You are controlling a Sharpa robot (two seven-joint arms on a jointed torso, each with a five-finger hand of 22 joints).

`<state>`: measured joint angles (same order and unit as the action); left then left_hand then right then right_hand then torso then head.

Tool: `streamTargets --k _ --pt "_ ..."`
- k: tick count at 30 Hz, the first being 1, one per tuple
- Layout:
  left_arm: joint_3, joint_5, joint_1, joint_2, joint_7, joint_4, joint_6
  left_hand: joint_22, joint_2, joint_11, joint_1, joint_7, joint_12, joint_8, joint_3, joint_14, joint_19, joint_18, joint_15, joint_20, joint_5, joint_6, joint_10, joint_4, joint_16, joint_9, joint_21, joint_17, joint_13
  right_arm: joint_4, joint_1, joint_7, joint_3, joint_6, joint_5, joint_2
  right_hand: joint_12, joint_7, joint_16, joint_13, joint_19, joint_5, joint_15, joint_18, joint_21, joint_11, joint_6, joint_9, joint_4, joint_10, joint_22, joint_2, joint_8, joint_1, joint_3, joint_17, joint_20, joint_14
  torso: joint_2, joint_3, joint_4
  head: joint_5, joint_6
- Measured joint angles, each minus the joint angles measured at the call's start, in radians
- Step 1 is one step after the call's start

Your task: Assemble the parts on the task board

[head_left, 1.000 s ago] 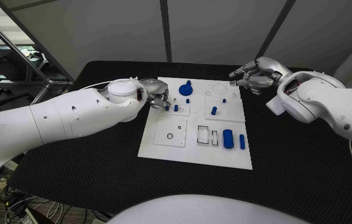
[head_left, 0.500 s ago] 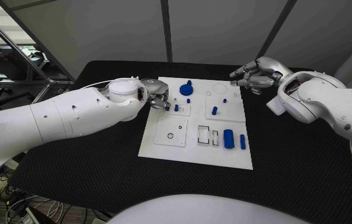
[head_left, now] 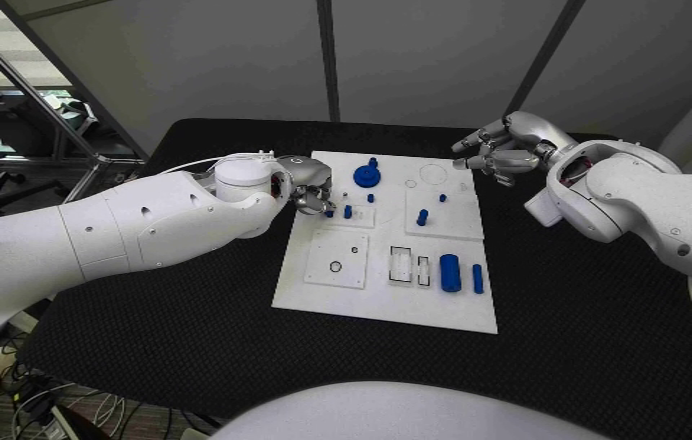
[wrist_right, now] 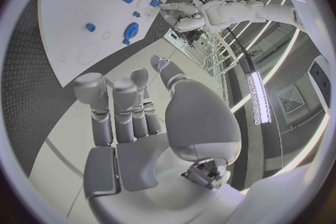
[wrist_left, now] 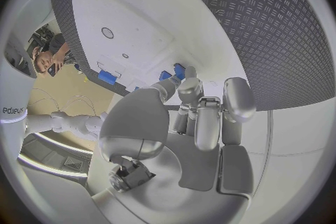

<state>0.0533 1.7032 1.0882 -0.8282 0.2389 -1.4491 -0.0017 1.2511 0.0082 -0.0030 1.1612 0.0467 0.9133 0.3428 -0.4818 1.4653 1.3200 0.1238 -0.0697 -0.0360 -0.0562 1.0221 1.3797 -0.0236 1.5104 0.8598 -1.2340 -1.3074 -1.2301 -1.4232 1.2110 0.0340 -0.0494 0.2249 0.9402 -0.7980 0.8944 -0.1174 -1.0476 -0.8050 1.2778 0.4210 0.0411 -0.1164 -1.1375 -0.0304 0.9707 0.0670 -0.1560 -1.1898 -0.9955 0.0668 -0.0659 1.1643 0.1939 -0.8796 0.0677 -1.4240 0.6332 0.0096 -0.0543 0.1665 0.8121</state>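
In the head view, the task board [head_left: 387, 290] is seen lying flat in the middle of the black table [head_left: 577, 300]. The left hand [head_left: 306, 192] is placed at the board's left edge, beside two small blue pegs [head_left: 346, 212]; its fingertips are partly hidden by its own wrist, so a grip cannot be confirmed here. The right hand [head_left: 505, 155] is held above the table just beyond the board's far right corner, its fingers curled loosely and nothing seen in them. A blue knob [head_left: 366, 174] is found near the board's far edge, a short peg [head_left: 421, 217] right of centre, and a cylinder [head_left: 449, 272] with a thin bar [head_left: 476, 278] near the front right.

In the left wrist view, the left hand [wrist_left: 203, 123] is shown with fingers curled in towards the palm, thumb and index tips at the blue pegs [wrist_left: 171, 73]; whether the pegs are touched or pinched cannot be told, since the fingertips cover the contact.

In the right wrist view, the right hand [wrist_right: 136, 117] is shown with fingers side by side, slightly bent, holding nothing, well apart from the board [wrist_right: 77, 17]
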Motion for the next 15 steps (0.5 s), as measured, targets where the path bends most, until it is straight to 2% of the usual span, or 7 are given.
streamTargets --k 15 --pt "0.000 0.003 -0.001 -0.002 -0.003 -0.002 -0.002 0.002 0.000 0.000 0.000 0.000 0.000 0.000 -0.005 0.000 0.000 0.000 0.000 0.000 -0.001 0.000 0.000 0.005 0.000 0.001 0.000 0.000 0.000 0.000 0.000 -0.001 0.000 -0.001 0.000 0.000 0.000 0.000 0.000 0.000 0.000 0.000 0.000 0.000 0.000 0.000 0.000 0.000 0.000 0.000 0.000 0.000 0.000 0.000 0.000 0.000 0.000 0.000 0.000 0.0003 -0.0003 -0.001 0.002"
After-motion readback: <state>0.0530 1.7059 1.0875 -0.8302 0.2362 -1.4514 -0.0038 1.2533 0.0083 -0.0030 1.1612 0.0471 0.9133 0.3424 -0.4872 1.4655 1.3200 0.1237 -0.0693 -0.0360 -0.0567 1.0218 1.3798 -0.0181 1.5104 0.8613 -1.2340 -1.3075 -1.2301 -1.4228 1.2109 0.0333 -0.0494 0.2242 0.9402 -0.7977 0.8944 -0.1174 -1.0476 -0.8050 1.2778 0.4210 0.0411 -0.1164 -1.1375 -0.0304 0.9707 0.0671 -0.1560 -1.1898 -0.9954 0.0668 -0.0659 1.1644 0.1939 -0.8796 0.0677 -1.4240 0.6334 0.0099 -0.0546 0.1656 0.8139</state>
